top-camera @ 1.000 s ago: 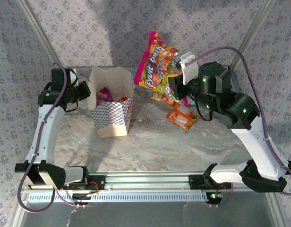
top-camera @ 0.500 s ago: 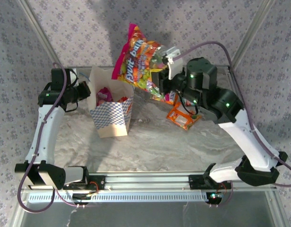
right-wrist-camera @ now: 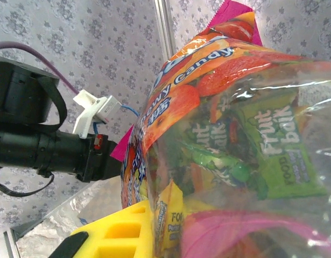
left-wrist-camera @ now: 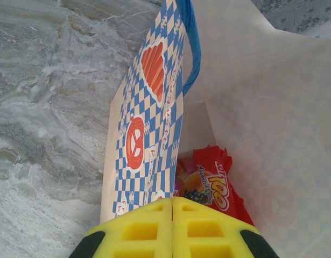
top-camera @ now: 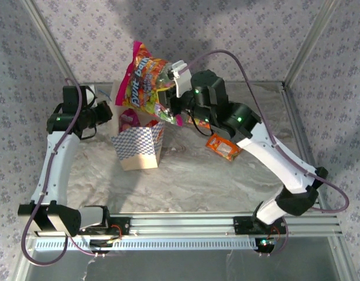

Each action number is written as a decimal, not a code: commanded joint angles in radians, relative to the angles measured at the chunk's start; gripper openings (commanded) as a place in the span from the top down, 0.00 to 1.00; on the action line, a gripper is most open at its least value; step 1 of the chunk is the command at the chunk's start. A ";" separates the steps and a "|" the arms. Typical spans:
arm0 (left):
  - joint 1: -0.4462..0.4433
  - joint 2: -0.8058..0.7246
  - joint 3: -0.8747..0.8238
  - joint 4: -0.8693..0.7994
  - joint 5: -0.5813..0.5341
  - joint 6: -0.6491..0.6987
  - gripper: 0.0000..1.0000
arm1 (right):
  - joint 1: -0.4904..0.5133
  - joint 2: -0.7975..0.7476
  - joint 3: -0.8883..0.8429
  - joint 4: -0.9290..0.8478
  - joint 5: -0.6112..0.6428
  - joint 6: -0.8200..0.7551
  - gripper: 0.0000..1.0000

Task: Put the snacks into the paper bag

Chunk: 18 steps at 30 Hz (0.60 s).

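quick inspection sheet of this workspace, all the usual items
surface: grey marbled table top, wrinkled.
job's things: paper bag upright and open, red packet inside; big multicoloured packet in the air above the bag; small orange packet lying right of the bag.
clutter: nothing seen.
grippers: left gripper shut, apparently pinching the bag's rim; right gripper shut on the big packet.
cables: purple cable arcs above the right arm; another runs along the left arm.
surroundings: patterned cloth walls, metal posts.
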 commanded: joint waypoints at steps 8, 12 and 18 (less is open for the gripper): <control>0.015 -0.042 -0.021 0.028 0.019 0.015 0.94 | 0.019 0.143 0.244 0.129 0.066 0.001 0.95; 0.018 -0.042 -0.027 0.027 0.022 0.017 0.94 | 0.032 0.222 0.354 0.030 0.097 0.015 0.95; 0.028 -0.044 -0.033 0.029 0.032 0.018 0.94 | 0.061 0.276 0.422 -0.041 0.168 -0.003 0.93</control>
